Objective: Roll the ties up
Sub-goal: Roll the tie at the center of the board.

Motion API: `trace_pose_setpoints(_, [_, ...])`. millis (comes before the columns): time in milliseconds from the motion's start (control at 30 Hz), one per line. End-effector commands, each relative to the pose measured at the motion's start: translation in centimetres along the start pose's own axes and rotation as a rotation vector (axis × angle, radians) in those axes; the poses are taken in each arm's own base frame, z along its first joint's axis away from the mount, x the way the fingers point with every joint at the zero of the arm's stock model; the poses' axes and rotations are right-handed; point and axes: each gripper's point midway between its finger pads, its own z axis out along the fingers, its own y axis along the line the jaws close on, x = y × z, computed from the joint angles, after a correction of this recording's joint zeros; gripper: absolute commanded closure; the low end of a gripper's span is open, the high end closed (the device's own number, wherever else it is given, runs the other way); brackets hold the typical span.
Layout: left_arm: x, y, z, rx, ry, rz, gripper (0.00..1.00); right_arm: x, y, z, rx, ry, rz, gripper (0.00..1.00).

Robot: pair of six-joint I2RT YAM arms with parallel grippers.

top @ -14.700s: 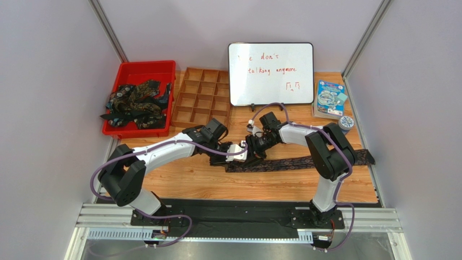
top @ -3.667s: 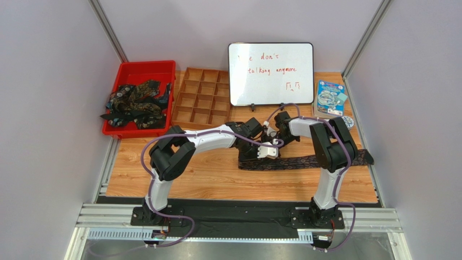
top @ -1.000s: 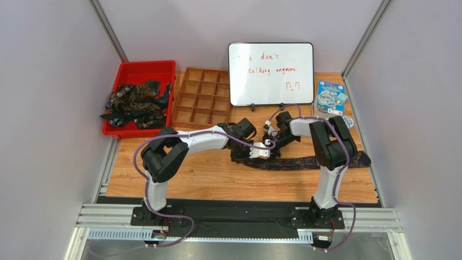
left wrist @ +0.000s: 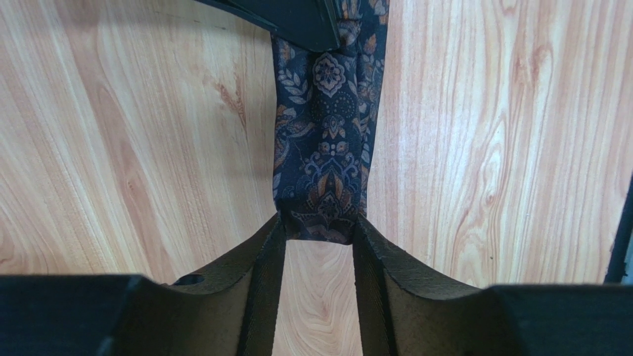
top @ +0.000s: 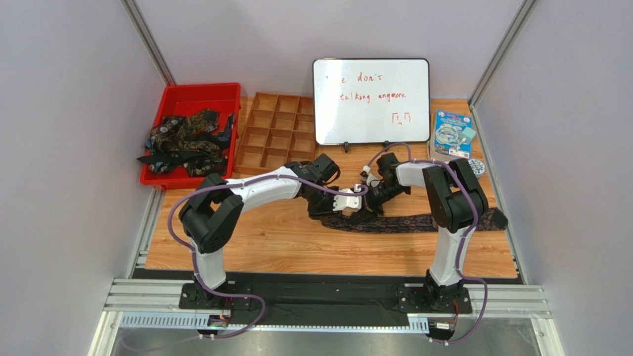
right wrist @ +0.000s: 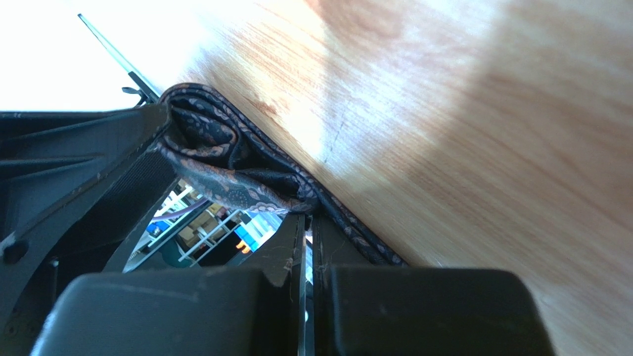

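Note:
One of the ties (top: 423, 221), dark with a paisley print, lies stretched across the table's right half. Its left end is doubled up where both grippers meet. In the left wrist view that end of the tie (left wrist: 327, 148) sits between my left gripper's (left wrist: 319, 230) fingertips, which press on its two edges. From above, the left gripper (top: 348, 204) is at the tie's left end. My right gripper (top: 369, 199) is just right of it. In the right wrist view the jaws of the right gripper (right wrist: 307, 211) are shut, pinching a fold of the tie (right wrist: 223, 170) at their tips.
A red bin (top: 223, 93) at the back left holds a heap of other ties (top: 186, 144). Beside it lies a wooden compartment tray (top: 275, 133). A whiteboard (top: 371, 100) stands at the back. A blue packet (top: 452, 133) lies at the back right.
My left gripper has shifted a little right and back, its elbow swinging right, and its fingers have come in onto the tie's end. The right arm has moved right and down, then stayed put.

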Motion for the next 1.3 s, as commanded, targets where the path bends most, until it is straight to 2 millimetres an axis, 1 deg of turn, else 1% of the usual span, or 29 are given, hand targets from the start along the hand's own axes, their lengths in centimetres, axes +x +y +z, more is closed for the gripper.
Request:
trace_pose_setpoints(0, [-4.6,0.4,-2.5,-0.012,-0.118,0.045,0.58,-1.1,-2.3,0.9,0.096,-0.034,-0.009,1.00])
trace_pose_setpoints(33, [-4.8,0.2,-2.4,-0.005,-0.116,0.045,0.58,-1.0,-2.3,1.0,0.097,-0.031,-0.007,1.00])
trace_pose_setpoints(67, [-5.4,-0.1,-2.3,0.004,-0.126,0.049,0.59,-1.1,-2.3,0.9,0.098,-0.035,-0.007,1.00])
trace_pose_setpoints(100, [-6.1,0.0,-2.5,0.004,-0.140,0.051,0.60,-1.1,-2.3,1.0,0.098,-0.033,-0.007,1.00])
trace_pose_setpoints(133, [-6.3,-0.1,-2.1,0.014,-0.141,0.047,0.60,-1.1,-2.3,0.9,0.097,-0.034,-0.008,1.00])
trace_pose_setpoints(167, [-6.9,-0.4,-1.8,0.026,-0.151,0.040,0.60,-1.0,-2.3,0.9,0.098,-0.032,-0.002,1.00])
trace_pose_setpoints(200, [-7.5,-0.3,-1.7,0.027,-0.159,0.040,0.60,-1.1,-2.3,1.0,0.098,-0.033,-0.005,1.00])
trace_pose_setpoints(300, [-8.7,-0.3,-0.5,0.031,-0.175,0.029,0.60,-1.0,-2.2,1.0,0.096,-0.033,-0.003,1.00])
trace_pose_setpoints(367, [-9.0,-0.2,0.7,0.036,-0.176,0.019,0.60,-1.1,-2.2,1.0,0.089,-0.031,0.000,1.00])
trace_pose_setpoints(400, [-9.0,-0.3,1.6,0.048,-0.166,-0.001,0.60,-1.1,-2.1,1.0,0.087,-0.031,-0.002,1.00])
trace_pose_setpoints(467, [-8.7,-0.3,2.3,0.054,-0.150,-0.021,0.60,-1.0,-1.9,0.9,0.077,-0.030,-0.002,1.00])
trace_pose_setpoints(500, [-8.0,-0.5,3.1,0.066,-0.128,-0.035,0.60,-1.1,-1.7,0.8,0.073,-0.034,-0.007,1.00])
trace_pose_setpoints(567, [-7.2,-0.5,3.7,0.061,-0.103,-0.038,0.59,-1.1,-1.4,0.7,0.058,-0.039,-0.005,1.00])
trace_pose_setpoints(600, [-6.5,-0.7,4.2,0.067,-0.082,-0.045,0.59,-0.9,-1.3,0.8,0.053,-0.034,-0.008,1.00])
trace_pose_setpoints(700, [-5.1,-0.8,4.9,0.069,-0.039,-0.061,0.59,-0.7,-0.8,0.6,0.031,-0.030,-0.014,1.00])
trace_pose_setpoints(800, [-4.1,-1.2,5.2,0.073,-0.011,-0.066,0.59,-0.5,0.1,-0.2,0.014,-0.026,-0.038,1.00])
trace_pose_setpoints(833, [-3.9,-1.2,5.2,0.071,-0.006,-0.067,0.60,-0.1,0.7,-0.7,0.003,-0.016,-0.041,0.99])
trace_pose_setpoints(900, [-3.3,-1.8,5.4,0.082,0.004,-0.072,0.60,-0.3,1.5,-1.7,-0.020,-0.025,-0.064,0.96])
trace_pose_setpoints(933, [-3.2,-1.8,5.4,0.083,0.004,-0.072,0.60,0.2,1.7,-2.1,-0.024,-0.015,-0.055,0.92])
trace_pose_setpoints(1067, [-2.7,-2.3,5.6,0.096,0.008,-0.074,0.60,0.8,3.4,-4.0,-0.066,-0.027,-0.087,0.83])
trace_pose_setpoints(1100, [-2.8,-2.4,5.5,0.095,0.004,-0.072,0.60,1.1,3.6,-4.2,-0.075,-0.020,-0.085,0.82])
trace_pose_setpoints(1133, [-2.9,-2.4,5.5,0.099,-0.001,-0.072,0.60,1.2,3.8,-4.3,-0.079,-0.023,-0.092,0.77])
trace_pose_setpoints(1267, [-3.1,-2.3,5.5,0.098,-0.005,-0.070,0.59,1.2,3.9,-4.1,-0.095,-0.020,-0.075,0.73])
